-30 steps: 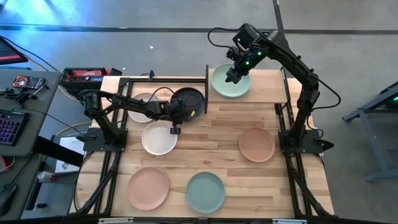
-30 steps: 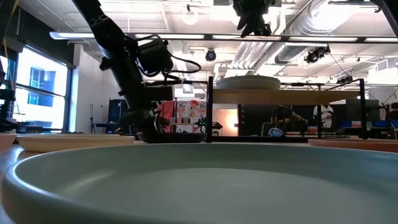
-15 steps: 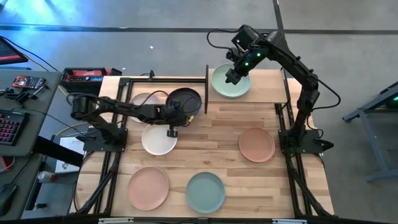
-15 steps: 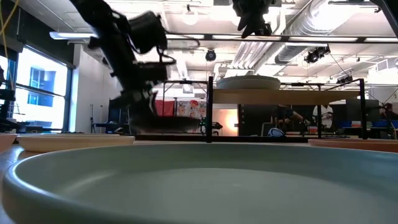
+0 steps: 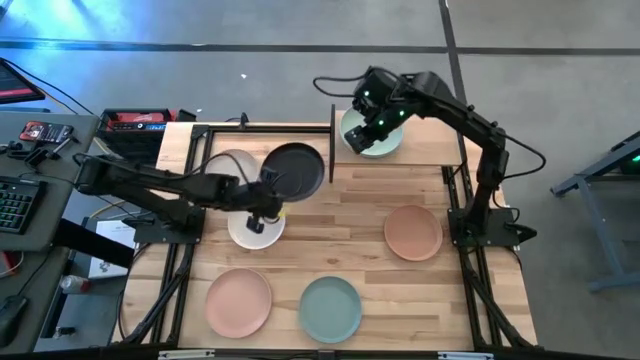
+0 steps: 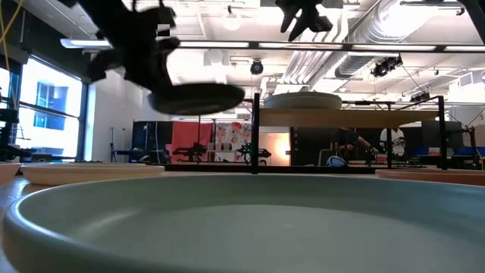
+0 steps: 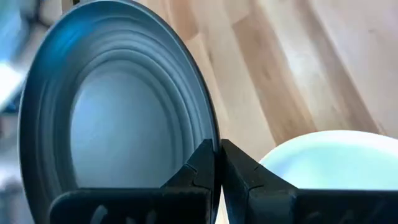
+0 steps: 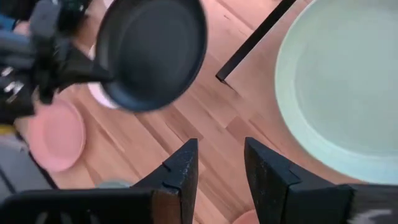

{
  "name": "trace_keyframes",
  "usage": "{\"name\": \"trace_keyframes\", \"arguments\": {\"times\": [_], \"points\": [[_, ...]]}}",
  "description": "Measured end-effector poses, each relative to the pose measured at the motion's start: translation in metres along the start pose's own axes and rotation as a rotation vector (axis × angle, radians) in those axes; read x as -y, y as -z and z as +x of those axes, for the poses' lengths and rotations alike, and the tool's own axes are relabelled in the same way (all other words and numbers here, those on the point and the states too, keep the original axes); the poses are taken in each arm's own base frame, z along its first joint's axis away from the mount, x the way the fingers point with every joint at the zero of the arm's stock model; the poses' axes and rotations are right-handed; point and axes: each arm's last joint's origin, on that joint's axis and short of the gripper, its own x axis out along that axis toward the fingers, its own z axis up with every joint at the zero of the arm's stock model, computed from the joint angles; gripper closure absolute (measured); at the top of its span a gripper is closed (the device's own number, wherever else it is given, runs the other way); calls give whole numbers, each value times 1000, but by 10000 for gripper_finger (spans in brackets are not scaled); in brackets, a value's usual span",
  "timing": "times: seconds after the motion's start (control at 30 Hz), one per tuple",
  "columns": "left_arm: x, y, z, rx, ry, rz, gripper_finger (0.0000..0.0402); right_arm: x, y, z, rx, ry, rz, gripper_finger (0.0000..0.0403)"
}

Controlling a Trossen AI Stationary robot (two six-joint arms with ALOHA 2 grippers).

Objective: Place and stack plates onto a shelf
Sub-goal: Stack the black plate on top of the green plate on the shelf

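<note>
My left jaws [image 7: 217, 163] pinch the rim of the black plate [image 5: 294, 170], lifted off the tabletop [image 5: 350, 240] near the shelf [image 5: 330, 135]. I should keep it level clearing the post. Farther off, my right jaws [image 8: 219, 163] hang partly open above the green plate [image 5: 372, 140].

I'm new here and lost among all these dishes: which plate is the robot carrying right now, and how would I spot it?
Start at the slatted wooden tabletop and find the left arm reaching in from its left side. Its hand, pinched shut, holds the round matte black plate by the rim, lifted off the wood. It is the only black plate; the others are white, pink or green.
</note>
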Motion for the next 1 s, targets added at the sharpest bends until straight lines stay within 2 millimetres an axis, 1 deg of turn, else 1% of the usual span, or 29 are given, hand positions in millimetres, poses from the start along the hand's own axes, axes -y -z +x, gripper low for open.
{"name": "trace_keyframes", "arguments": {"times": [0.13,0.27,0.4,0.53,0.7,1.0], "points": [[12,-7,-15,57,18,129,400,-17,9,3,28,47,57,295],[25,-14,-22,87,11,254,399,-34,19,8,49,90,109,295],[33,-20,-28,98,-36,354,399,-51,28,18,33,98,132,295],[38,-25,-33,104,-103,401,399,-66,37,30,7,103,135,295],[43,-29,-38,112,-144,456,399,-83,47,44,-5,124,133,295],[48,-30,-41,111,-163,477,399,-102,58,63,-15,146,128,295]]}}
